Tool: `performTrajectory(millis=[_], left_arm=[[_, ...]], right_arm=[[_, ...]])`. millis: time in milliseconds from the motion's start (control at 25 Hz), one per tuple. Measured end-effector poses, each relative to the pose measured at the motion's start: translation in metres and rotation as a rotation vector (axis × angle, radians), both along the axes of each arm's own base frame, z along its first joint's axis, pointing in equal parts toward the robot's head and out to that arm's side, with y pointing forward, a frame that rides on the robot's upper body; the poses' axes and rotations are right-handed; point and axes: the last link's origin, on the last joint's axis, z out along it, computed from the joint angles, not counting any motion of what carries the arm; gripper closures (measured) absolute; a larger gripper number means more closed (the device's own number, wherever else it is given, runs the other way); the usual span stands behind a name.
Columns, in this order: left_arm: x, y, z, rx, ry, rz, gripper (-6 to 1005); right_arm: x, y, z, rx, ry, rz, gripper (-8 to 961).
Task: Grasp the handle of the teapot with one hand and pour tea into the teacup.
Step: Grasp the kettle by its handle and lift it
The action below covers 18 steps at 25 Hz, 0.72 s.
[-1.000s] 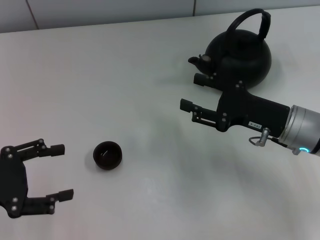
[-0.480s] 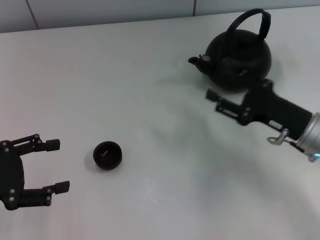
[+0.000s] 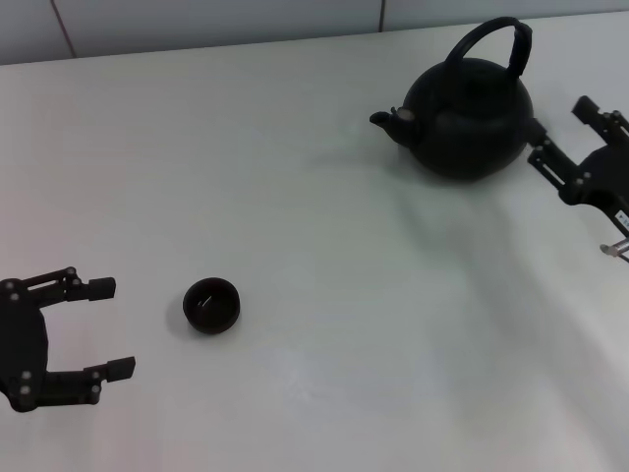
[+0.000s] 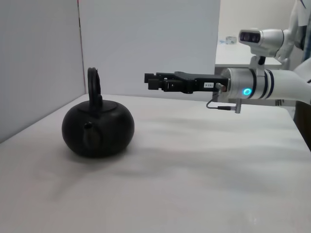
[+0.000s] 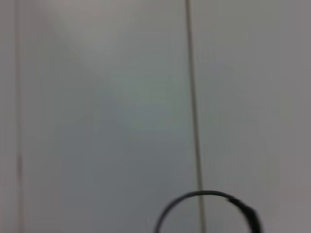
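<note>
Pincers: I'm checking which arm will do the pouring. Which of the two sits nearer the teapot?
The right pincer, open beside the teapot at the table's far right. The left pincer, also open, sits far away near the teacup.

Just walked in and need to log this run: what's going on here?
A two-armed robot is set up to pour tea. The right gripper is open beside the teapot at the far right of the table, level with its handle but not gripping it. The teapot sits upright, spout toward the teacup, which stands far off near the open left gripper. Nothing is held and nothing has been poured yet.
</note>
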Motion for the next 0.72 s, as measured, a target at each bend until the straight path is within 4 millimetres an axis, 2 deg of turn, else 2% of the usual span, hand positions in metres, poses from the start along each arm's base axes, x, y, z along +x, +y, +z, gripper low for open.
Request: performTrajectory(millis=[240, 720], left_arm=[[-0.001, 0.001, 0.0, 0.006, 0.007, 0.006, 152], [-0.005, -0.001, 0.002, 0.015, 0.028, 0.013, 152]], right_arm=[[0.012, 0.003, 0.006, 0.067, 0.04, -0.104, 238], [0.011, 0.029, 0.007, 0.076, 0.047, -0.166, 238]])
